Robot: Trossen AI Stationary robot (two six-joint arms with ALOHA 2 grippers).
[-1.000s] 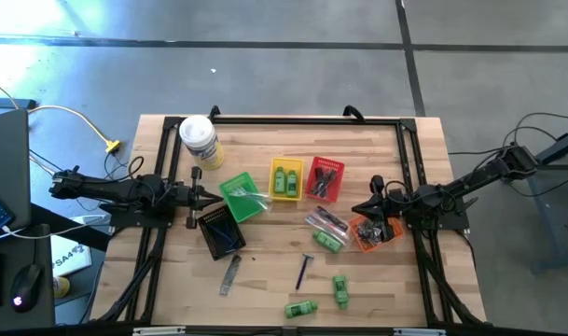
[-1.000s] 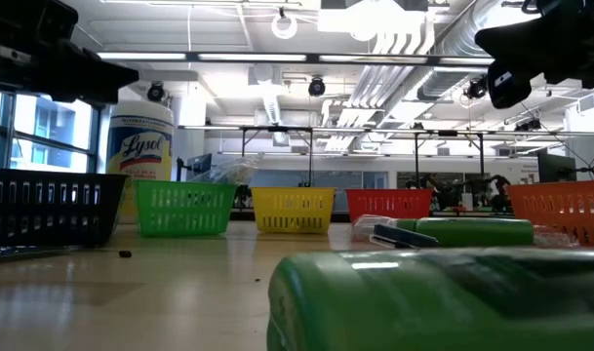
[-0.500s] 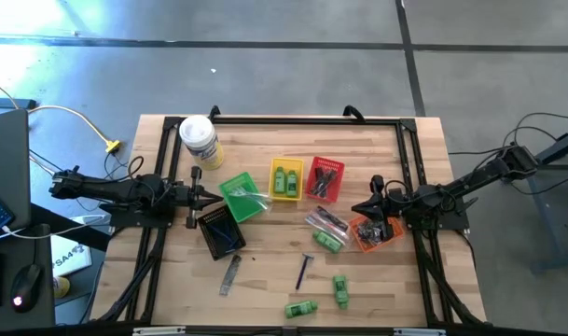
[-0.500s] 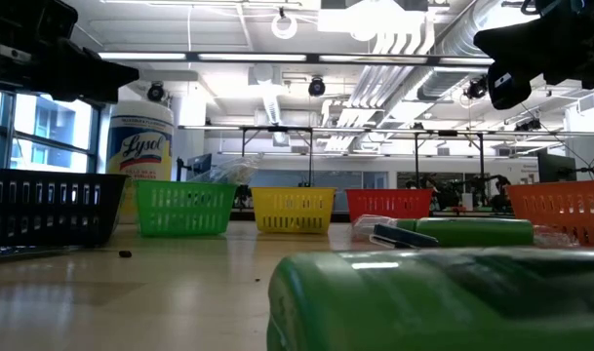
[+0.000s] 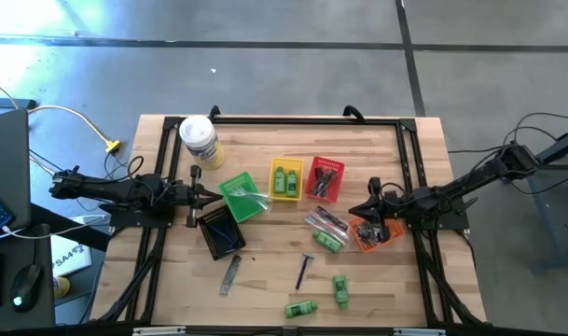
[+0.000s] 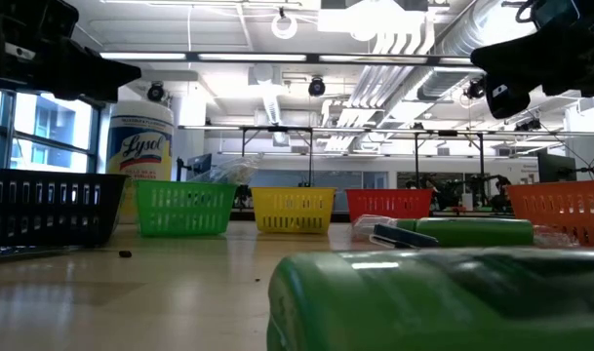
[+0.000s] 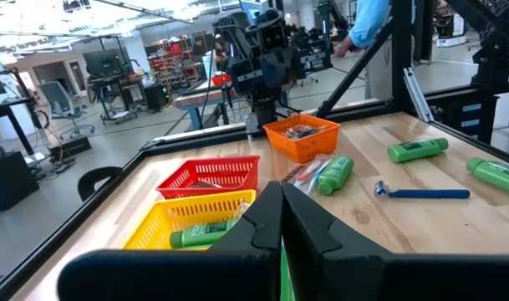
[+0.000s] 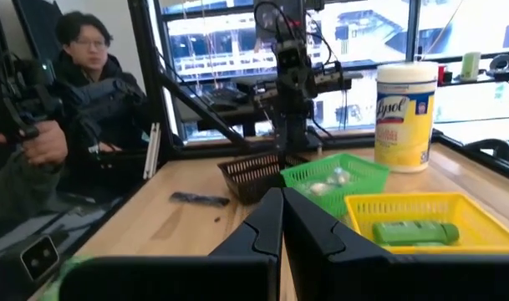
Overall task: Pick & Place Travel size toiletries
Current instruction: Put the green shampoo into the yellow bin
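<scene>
left claw (image 5: pixel 212 196) closed, empty, beside green basket (image 5: pixel 240 199) | right claw (image 5: pixel 355 209) closed, empty, over orange basket (image 5: pixel 388 237) | toiletries: razor (image 5: pixel 303 270), green bottles (image 5: pixel 340 289) loose on tabletop (image 5: pixel 265 140) (others already in baskets)

Three baskets (image 5: pixel 285 180) are standing in a row across the middle of the tabletop (image 5: pixel 265 280), with a canister (image 5: pixel 199 140) sitting at the far left. A razor (image 5: pixel 304 270) and two bottles (image 5: pixel 321 297) are lying near the front edge.
</scene>
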